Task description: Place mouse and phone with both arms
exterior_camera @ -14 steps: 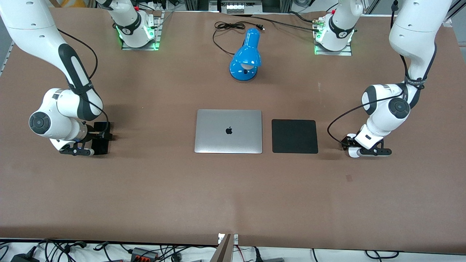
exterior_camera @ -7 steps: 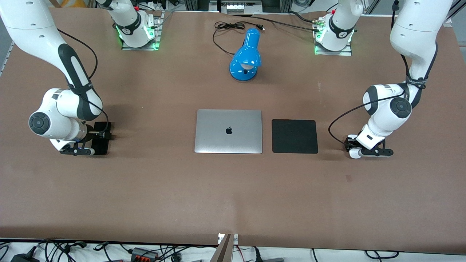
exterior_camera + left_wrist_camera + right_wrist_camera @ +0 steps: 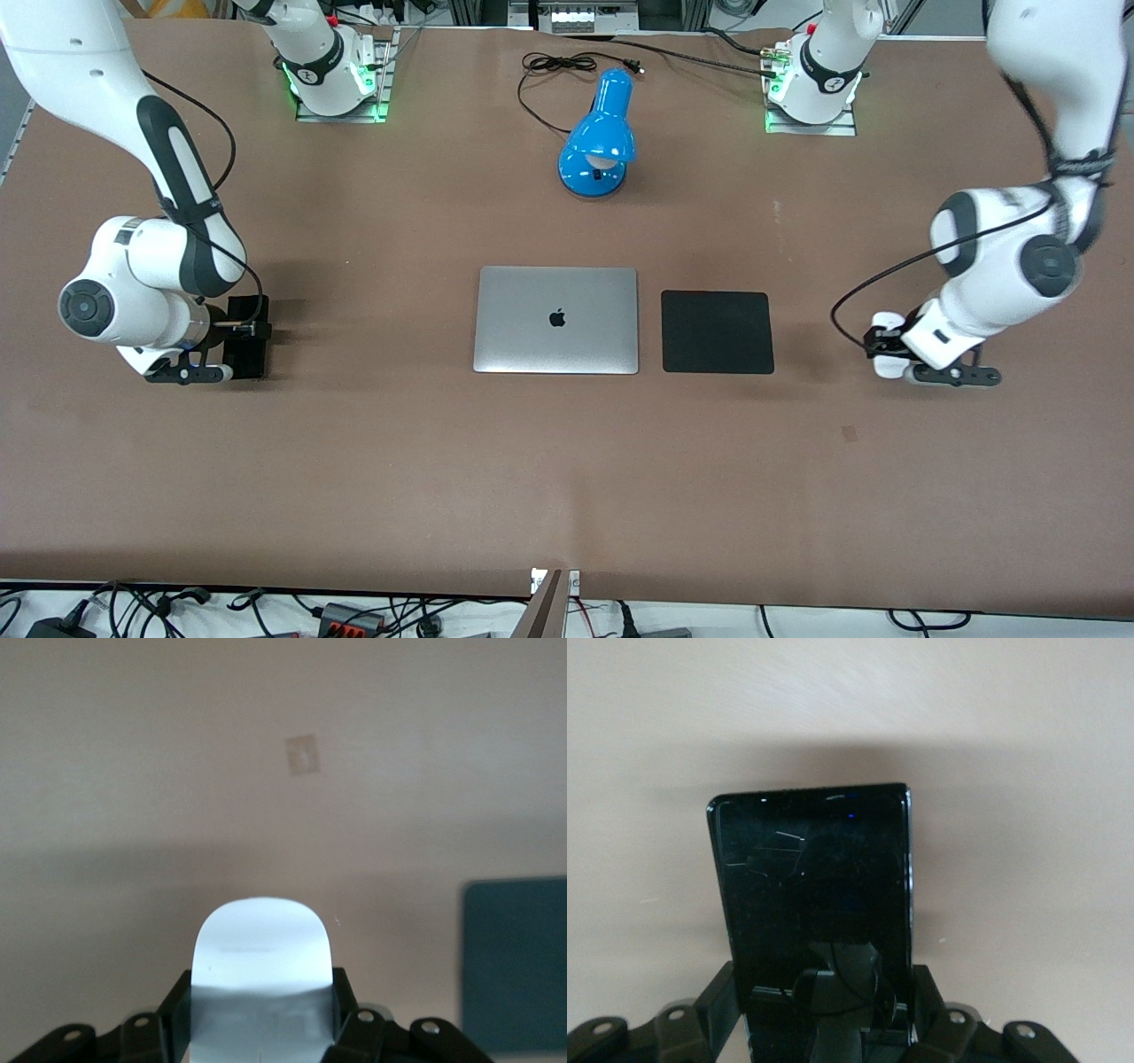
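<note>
The white mouse (image 3: 262, 948) sits between the fingers of my left gripper (image 3: 261, 1014), which is shut on it over the bare table. In the front view the left gripper (image 3: 912, 372) is beside the black mouse pad (image 3: 718, 332), toward the left arm's end, with the mouse's white tip (image 3: 886, 370) showing. The black phone (image 3: 813, 895) is clamped between the fingers of my right gripper (image 3: 824, 1005). In the front view the right gripper (image 3: 213, 359) holds the phone (image 3: 246, 341) low over the table at the right arm's end.
A closed silver laptop (image 3: 556, 319) lies mid-table with the mouse pad beside it; the pad also shows in the left wrist view (image 3: 514, 966). A blue desk lamp (image 3: 598, 133) with its cable lies farther from the camera. A small mark (image 3: 850, 433) is on the table.
My left gripper has moved with the mouse away from the mouse pad, toward the left arm's end of the table. My right arm has shifted slightly, now holding the phone.
</note>
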Action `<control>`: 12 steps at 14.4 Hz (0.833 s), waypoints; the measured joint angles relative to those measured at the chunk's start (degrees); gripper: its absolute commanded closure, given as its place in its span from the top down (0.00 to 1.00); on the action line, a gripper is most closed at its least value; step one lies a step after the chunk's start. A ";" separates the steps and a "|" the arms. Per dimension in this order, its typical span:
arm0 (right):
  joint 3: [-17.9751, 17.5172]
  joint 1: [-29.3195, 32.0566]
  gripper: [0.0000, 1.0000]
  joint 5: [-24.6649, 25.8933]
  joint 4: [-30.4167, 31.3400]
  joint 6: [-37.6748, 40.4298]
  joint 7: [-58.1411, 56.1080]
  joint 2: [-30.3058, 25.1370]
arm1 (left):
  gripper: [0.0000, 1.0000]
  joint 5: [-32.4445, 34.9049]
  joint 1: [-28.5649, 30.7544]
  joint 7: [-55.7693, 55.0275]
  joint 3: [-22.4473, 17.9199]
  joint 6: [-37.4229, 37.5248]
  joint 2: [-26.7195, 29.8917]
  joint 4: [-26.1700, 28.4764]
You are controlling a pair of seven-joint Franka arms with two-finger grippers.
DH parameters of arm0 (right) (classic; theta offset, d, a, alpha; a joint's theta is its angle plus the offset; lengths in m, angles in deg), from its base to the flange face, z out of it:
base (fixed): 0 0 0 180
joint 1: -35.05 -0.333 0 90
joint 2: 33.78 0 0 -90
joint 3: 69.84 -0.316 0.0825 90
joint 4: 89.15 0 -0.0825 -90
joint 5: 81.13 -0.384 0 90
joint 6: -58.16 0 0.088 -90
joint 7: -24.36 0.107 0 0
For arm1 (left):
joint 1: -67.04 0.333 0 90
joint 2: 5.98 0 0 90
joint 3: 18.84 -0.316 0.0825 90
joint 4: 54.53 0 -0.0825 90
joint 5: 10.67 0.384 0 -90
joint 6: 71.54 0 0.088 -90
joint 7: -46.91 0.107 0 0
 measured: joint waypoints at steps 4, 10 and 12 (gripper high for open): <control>-1.50 -8.15 0.30 -0.20 -2.09 1.23 4.74 -1.54 | 0.31 0.00 -1.04 -0.33 1.78 21.29 1.71 -14.46; -1.91 -22.62 0.31 -5.24 -2.11 -2.76 21.54 1.06 | 0.29 0.00 -4.00 -16.27 11.58 20.38 -1.39 -14.73; -1.91 -25.15 0.32 -5.34 -2.09 -3.76 27.30 2.19 | 0.29 0.77 -7.02 -21.50 12.26 13.82 -2.76 -11.13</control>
